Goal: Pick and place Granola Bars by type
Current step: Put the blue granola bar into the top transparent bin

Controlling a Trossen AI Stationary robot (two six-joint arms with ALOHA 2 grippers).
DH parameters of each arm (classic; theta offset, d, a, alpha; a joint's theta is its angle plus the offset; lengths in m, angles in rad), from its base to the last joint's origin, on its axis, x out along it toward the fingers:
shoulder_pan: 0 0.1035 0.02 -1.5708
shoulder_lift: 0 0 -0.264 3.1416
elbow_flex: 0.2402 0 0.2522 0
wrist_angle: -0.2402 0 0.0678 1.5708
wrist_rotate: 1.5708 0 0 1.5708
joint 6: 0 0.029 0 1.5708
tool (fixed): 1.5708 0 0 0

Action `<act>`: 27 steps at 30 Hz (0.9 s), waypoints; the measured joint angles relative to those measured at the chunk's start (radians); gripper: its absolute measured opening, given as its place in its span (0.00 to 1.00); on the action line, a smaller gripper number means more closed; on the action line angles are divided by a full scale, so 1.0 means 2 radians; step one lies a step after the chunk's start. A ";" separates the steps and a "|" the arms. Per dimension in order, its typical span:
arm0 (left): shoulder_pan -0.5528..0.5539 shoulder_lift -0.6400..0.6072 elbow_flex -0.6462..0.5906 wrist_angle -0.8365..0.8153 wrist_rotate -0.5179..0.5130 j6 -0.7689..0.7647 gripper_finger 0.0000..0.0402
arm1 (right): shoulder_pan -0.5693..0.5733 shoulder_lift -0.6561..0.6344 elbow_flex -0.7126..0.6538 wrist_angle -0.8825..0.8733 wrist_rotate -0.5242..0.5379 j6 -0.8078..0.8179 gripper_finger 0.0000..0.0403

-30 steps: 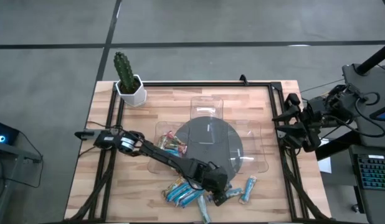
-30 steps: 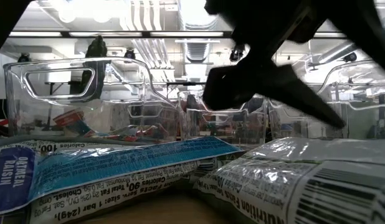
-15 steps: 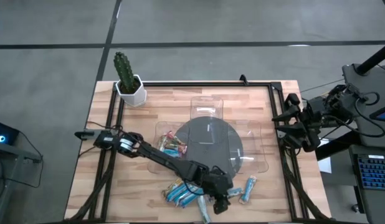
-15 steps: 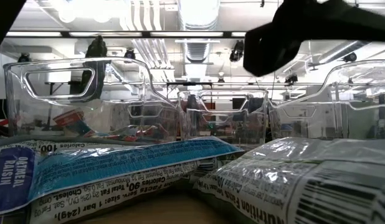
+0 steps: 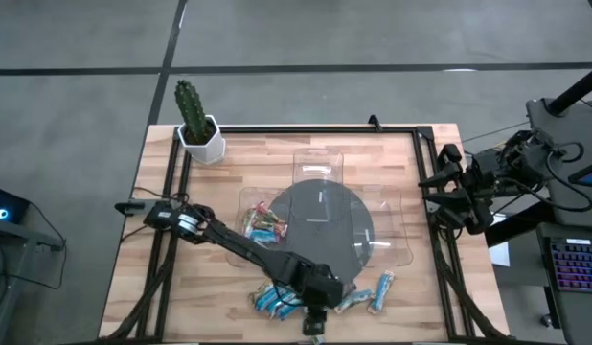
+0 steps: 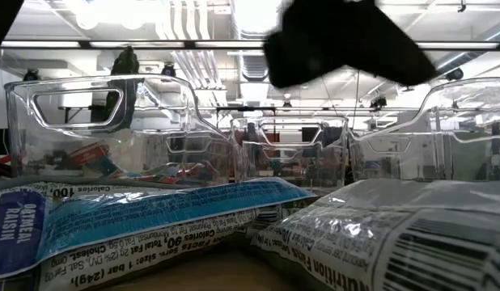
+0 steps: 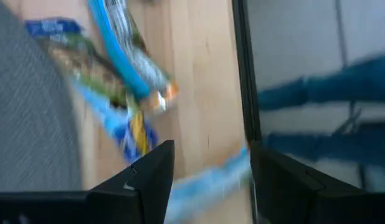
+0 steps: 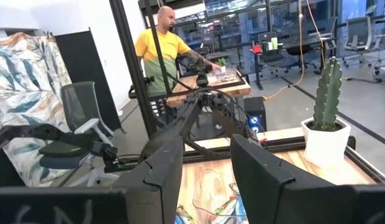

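Granola Bars [image 5: 282, 299] are heaped at the tabletop's [image 5: 248, 172] near edge; two could be pinched together by the open, empty left end effector [image 5: 315, 326]. The right end effector [image 8: 205, 180], parked far right, is part-open and empty.

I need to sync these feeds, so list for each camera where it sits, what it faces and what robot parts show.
High view: overhead, facing straight down on the wooden table; both arms show, left gripper over the loose granola bars, right gripper parked at the table's right edge.
Low view: table height, facing across bars toward clear trays; a dark arm overhead.
Left wrist view: above bars, open fingers showing.
Right wrist view: faces the cactus and a person; fingers apart.
Shared: high and right wrist views both show the cactus.
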State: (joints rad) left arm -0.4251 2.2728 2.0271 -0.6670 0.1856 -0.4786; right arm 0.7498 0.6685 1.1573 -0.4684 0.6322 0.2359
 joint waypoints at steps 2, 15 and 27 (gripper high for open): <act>-0.001 -0.015 0.003 -0.036 -0.004 0.029 0.48 | 0.000 0.000 0.000 0.000 0.000 0.000 0.32; -0.016 -0.046 -0.001 -0.079 -0.014 0.216 0.48 | 0.000 0.003 0.000 0.000 0.013 0.010 0.32; -0.030 -0.046 -0.001 -0.108 -0.086 0.332 0.48 | 0.000 0.004 0.000 -0.002 0.013 0.022 0.32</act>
State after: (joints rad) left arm -0.4843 2.1799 2.0243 -0.8833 0.0142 0.1860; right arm 0.7498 0.6758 1.1572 -0.4717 0.6586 0.2791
